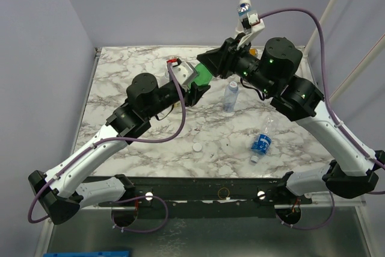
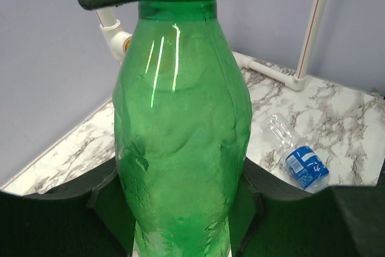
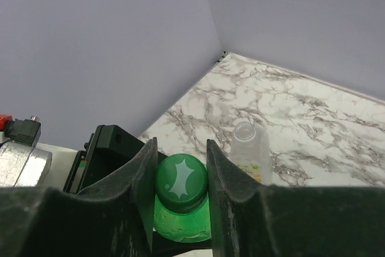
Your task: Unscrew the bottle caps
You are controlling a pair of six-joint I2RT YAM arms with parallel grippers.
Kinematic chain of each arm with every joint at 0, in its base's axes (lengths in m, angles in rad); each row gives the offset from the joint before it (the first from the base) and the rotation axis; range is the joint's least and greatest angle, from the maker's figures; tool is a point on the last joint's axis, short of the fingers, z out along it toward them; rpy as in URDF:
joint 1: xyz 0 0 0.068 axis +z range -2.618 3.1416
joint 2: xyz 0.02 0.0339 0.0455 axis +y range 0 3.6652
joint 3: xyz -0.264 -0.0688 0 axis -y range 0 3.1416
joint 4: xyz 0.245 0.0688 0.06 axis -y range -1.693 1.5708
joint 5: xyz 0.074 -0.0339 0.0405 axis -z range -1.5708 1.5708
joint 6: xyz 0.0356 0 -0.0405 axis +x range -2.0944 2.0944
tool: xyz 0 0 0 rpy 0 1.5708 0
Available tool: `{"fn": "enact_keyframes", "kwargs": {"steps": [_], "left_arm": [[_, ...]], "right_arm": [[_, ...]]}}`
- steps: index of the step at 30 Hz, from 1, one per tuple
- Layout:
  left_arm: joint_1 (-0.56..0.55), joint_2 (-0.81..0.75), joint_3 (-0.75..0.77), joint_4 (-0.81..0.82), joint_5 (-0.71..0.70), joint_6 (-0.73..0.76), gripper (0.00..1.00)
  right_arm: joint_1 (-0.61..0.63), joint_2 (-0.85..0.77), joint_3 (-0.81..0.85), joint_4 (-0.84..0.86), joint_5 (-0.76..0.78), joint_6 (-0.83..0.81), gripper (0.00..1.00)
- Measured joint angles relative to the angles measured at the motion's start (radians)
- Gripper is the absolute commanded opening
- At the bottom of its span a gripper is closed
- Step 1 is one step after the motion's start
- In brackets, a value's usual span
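The green bottle (image 2: 180,148) stands upright between the left gripper's (image 2: 183,221) fingers (image 2: 90,215), which clamp its lower body from both sides. Its wall is see-through green with ridges and bright glints, and I cannot tell whether it holds any liquid.

Above it, the right gripper (image 3: 179,164) closes on the green cap (image 3: 180,183). One of its fingers (image 3: 144,191) presses each side of the cap. The cap is round and carries a pale star-shaped mark on top. It sits on the bottle's neck.

Just past the right gripper's finger stands the tall clear bottle (image 3: 249,145). It is upright, its mouth is open with no cap on it, and a yellowish label shows low on its body. Its contents cannot be made out.

Further out from the left fingers, a small bottle (image 2: 298,161) with a blue label lies on its side on the marble table (image 1: 132,70). Its clear upper part looks see-through.

A white cap (image 1: 197,147) lies loose on the table, well apart from both grippers, towards the arm bases.
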State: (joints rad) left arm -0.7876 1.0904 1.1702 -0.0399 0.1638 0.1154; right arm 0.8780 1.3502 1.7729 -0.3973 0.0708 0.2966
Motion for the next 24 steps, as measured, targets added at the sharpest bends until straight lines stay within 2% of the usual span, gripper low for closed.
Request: {"fn": "enact_keyframes", "kwargs": {"steps": [6,10,17,24], "left_arm": [[0.000,0.000,0.012,-0.010,0.011,-0.037,0.04],[0.000,-0.002,0.052,-0.035,0.065,-0.098,0.03],[-0.003,-0.033,0.135,-0.081,0.277,-0.172,0.00],[-0.007,-0.069,0.159,-0.124,0.465,-0.180,0.00]], "right_arm": [[-0.004,-0.002,-0.003,0.020,-0.034,-0.019,0.01],[-0.013,-0.030,-0.031,0.089,-0.114,-0.051,0.00],[-0.021,-0.093,-0.039,0.187,-0.433,-0.107,0.01],[-0.021,-0.087,0.016,0.164,-0.713,-0.146,0.01]]}}
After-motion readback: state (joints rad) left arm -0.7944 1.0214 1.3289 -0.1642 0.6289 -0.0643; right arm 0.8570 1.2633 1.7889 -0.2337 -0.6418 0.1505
